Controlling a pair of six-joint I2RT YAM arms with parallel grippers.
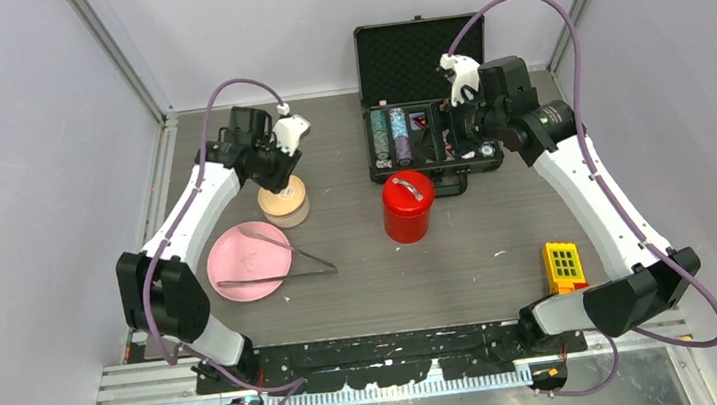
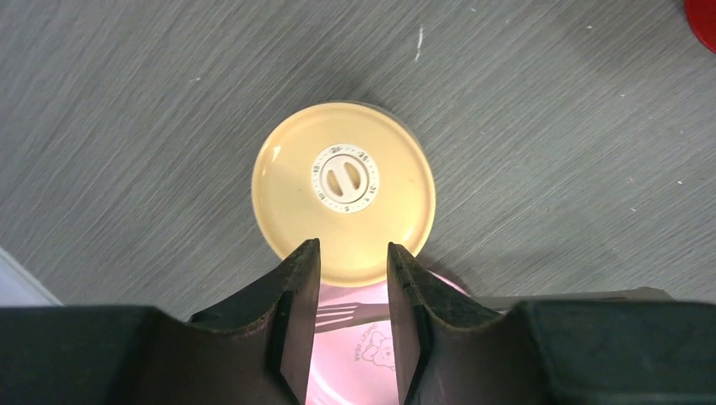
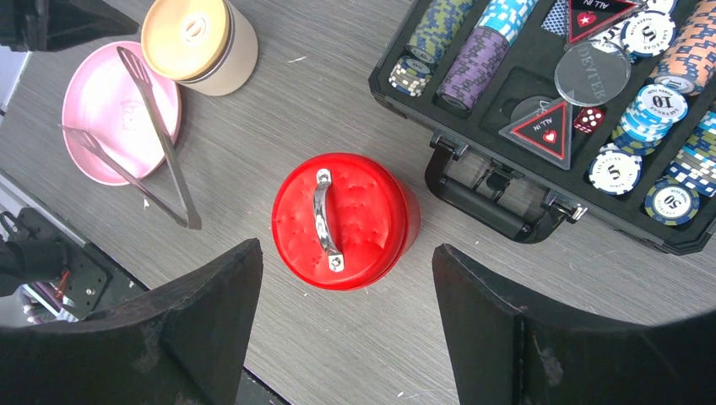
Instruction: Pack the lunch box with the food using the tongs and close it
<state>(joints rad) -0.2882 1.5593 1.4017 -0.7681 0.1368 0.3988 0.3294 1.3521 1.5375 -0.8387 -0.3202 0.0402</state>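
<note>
Left wrist view: my left gripper (image 2: 353,251), slightly parted, hovers over the beige lid (image 2: 344,190) rim; right wrist view: my right gripper (image 3: 346,247) spreads wide above the red canister (image 3: 371,198).

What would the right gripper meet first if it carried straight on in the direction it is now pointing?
Most likely the tall red cylindrical canister, lid and metal handle first; it sits centred ahead of the open right gripper, though the gap is hard to judge.

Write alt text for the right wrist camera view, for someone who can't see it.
A closed red canister stands centred under the open right gripper. Upper left, tongs lie across a pink plate beside a lidded bowl; upper right is an open case of poker chips.
</note>
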